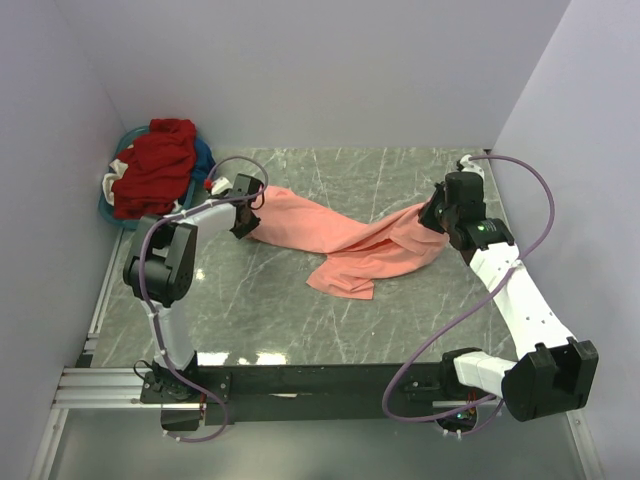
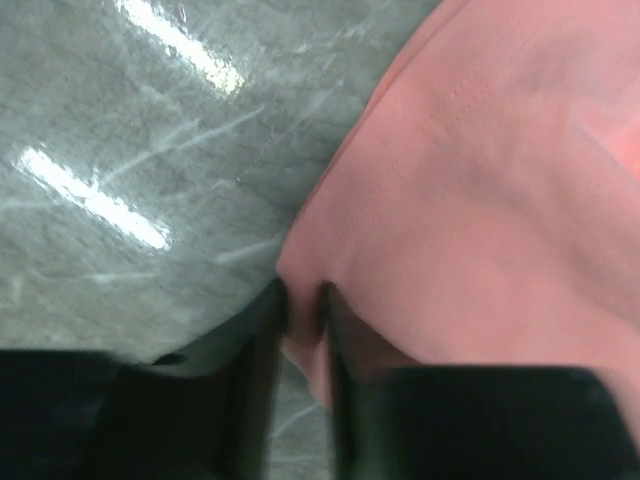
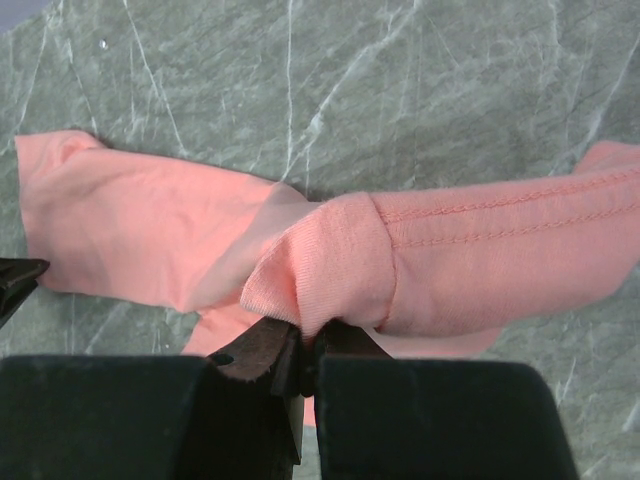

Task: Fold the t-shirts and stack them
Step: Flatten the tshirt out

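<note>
Both claws have hold of the salmon-pink t-shirt (image 1: 345, 250). Your left gripper (image 2: 300, 300) pinches the shirt's left edge between jaws drawn close together, and your right gripper (image 3: 305, 335) is clamped tight on a bunched, hemmed fold at its right end.

Between them the shirt runs across the middle of the table (image 1: 250, 310) as a twisted rope of cloth. A loose flap spills toward the near side, and nothing is spread flat. From the overhead view you cannot tell which part is a sleeve and which the body.

By the look of it you are at the very start. No fold is made and no stack shows anywhere on the marble. This shirt needs to be pulled out and laid flat before any folding.

Further out, a dark red t-shirt (image 1: 155, 170) sits heaped in the teal basket (image 1: 104, 208) at the far left corner, with a bit of blue cloth (image 1: 204, 157) showing beside it. Those have yet to be taken out, folded and stacked.
</note>
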`<action>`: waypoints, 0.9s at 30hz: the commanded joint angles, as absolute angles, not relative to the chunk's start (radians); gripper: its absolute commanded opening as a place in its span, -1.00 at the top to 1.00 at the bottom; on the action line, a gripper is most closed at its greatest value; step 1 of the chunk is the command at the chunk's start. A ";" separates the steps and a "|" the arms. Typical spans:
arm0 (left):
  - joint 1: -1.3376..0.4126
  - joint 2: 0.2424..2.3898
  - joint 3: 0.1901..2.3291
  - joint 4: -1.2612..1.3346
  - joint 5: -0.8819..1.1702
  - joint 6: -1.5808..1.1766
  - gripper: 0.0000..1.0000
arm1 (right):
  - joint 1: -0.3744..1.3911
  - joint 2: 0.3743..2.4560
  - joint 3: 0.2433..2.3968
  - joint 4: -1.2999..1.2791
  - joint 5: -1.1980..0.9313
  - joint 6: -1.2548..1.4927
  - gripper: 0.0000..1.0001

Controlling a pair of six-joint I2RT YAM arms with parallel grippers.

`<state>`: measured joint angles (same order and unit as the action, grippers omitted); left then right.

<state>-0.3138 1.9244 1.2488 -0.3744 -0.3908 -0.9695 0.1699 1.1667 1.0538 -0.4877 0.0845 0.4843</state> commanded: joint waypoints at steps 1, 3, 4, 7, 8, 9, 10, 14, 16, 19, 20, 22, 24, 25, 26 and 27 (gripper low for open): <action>-0.313 1.948 1.276 -0.379 -0.391 -0.976 0.55 | 0.161 1.137 1.083 -0.460 0.081 0.472 1.00; -0.313 1.927 1.279 -0.382 -0.390 -0.962 0.98 | 0.156 1.134 1.091 -0.468 0.083 0.471 1.00; -0.313 1.915 1.279 -0.383 -0.391 -0.957 0.99 | 0.155 1.131 1.094 -0.469 0.083 0.472 1.00; -0.311 1.827 1.276 -0.397 -0.403 -0.936 0.99 | 0.152 1.118 1.111 -0.479 0.075 0.477 1.00; -0.311 1.798 1.269 -0.402 -0.417 -0.931 0.99 | 0.152 1.109 1.115 -0.483 0.075 0.480 1.00; -0.310 1.731 1.263 -0.406 -0.423 -0.924 0.99 | 0.152 1.103 1.126 -0.495 0.075 0.479 1.00; -0.310 1.692 1.246 -0.414 -0.431 -0.920 0.99 | 0.149 1.097 1.132 -0.502 0.078 0.480 1.00; -0.310 1.490 1.189 -0.422 -0.436 -0.896 0.99 | 0.140 1.028 1.143 -0.526 0.080 0.500 1.00; -0.310 1.372 1.167 -0.433 -0.442 -0.891 0.99 | 0.138 1.000 1.144 -0.543 0.066 0.509 1.00; -0.310 1.221 1.131 -0.459 -0.446 -0.870 0.99 | 0.138 0.947 1.164 -0.581 0.066 0.517 1.00; -0.310 1.185 1.117 -0.475 -0.446 -0.861 0.99 | 0.135 0.919 1.170 -0.594 0.071 0.512 1.00; -0.310 1.083 1.111 -0.497 -0.448 -0.850 0.99 | 0.133 0.893 1.199 -0.635 0.090 0.508 1.00; -0.310 0.996 1.114 -0.535 -0.454 -0.839 0.99 | 0.133 0.855 1.232 -0.672 0.095 0.505 1.00; -0.310 0.968 1.121 -0.546 -0.454 -0.838 0.99 | 0.135 0.839 1.238 -0.681 0.095 0.505 1.00; -0.310 0.944 1.121 -0.552 -0.453 -0.836 0.99 | 0.132 0.815 1.244 -0.687 0.092 0.505 1.00; -0.310 0.907 1.121 -0.557 -0.448 -0.835 0.99 | 0.133 0.802 1.252 -0.695 0.091 0.505 1.00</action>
